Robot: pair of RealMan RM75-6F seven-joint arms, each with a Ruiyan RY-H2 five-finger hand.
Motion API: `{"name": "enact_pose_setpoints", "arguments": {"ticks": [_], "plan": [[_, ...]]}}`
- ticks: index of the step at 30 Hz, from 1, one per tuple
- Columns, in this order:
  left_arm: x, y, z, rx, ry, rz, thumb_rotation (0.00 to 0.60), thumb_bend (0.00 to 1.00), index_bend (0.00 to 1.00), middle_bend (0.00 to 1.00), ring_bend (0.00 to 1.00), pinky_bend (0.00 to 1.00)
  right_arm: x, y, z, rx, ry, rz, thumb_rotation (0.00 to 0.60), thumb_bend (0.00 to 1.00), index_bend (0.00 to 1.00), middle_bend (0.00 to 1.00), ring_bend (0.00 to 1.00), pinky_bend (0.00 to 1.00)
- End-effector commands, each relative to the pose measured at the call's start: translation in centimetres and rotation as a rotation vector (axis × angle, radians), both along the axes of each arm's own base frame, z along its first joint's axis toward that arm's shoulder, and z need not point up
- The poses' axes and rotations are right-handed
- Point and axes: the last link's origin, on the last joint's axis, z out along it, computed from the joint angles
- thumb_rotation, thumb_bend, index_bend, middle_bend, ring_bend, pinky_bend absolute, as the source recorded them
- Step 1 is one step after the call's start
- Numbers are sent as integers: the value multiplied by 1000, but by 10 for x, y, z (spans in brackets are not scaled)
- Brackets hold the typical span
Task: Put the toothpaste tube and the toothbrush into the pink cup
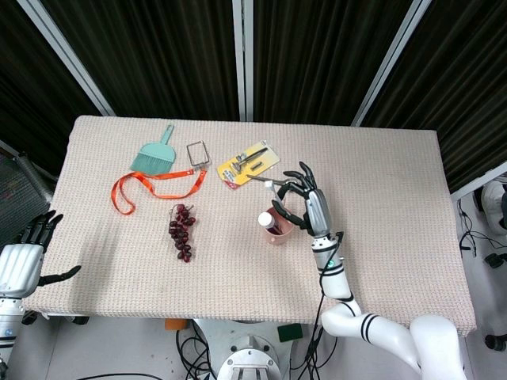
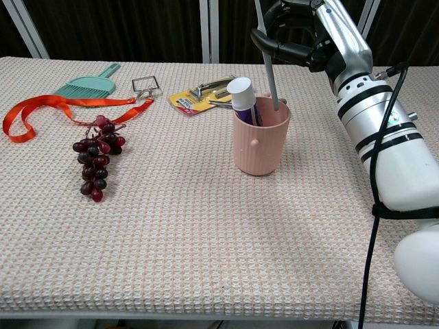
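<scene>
Table (image 2: 206, 260) (cup (image 2: 260, 140), grapes (image 2: 96, 154)).

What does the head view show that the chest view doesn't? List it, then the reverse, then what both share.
Only the head view shows the left hand, open and holding nothing off the table's left edge, and the whole tabletop outline.

Only the chest view shows the pink cup's side wall and the toothbrush handle running almost upright down to the cup's rim.

Both show the right hand holding the toothbrush above the cup, the toothpaste tube already standing in it, the grapes, the orange ribbon and the teal brush.
</scene>
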Motion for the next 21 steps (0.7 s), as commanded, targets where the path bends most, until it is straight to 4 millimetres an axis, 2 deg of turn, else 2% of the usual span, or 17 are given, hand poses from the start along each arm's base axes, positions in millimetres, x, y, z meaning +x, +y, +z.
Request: {"name": "enact_pose_setpoints", "arguments": {"ticks": [1, 3, 5, 8, 13, 15, 18, 21], "plan": [[0, -1, 0, -3, -1, 2, 441, 0, 89, 45, 64, 254, 0, 1, -5, 16, 9, 25, 600, 819, 719, 582, 208, 0], [-1, -1, 0, -3, -1, 3, 444, 0, 90, 45, 63, 254, -1, 2, -5, 22, 12, 37, 600, 731, 653, 522, 166, 0], [0, 0, 0, -2, -2, 1, 442, 0, 90, 45, 63, 254, -2, 2, -6, 36, 19, 50, 600, 546, 493, 422, 87, 0], [0, 0, 0, -3, -2, -3, 442, 0, 90, 45, 63, 254, -3, 2, -6, 51, 16, 59, 600, 372, 284, 308, 20, 0], [2, 0, 0, -3, -1, -7, 442, 0, 90, 45, 63, 254, -10, 3, -3, 56, 22, 61, 600, 176, 21, 79, 0, 0], [2, 0, 1, 0, 1, -9, 442, 0, 90, 45, 63, 254, -14, 4, 1, 45, 16, 64, 600, 159, 0, 19, 0, 0], [4, 0, 2, 5, 2, -13, 442, 0, 90, 45, 63, 254, -25, 8, 18, -20, 57, 90, 600, 156, 0, 0, 0, 0], [5, -1, 3, 11, 4, -18, 440, 0, 90, 45, 63, 254, -51, 14, 50, -169, 272, 128, 600, 174, 0, 0, 0, 0]]}}
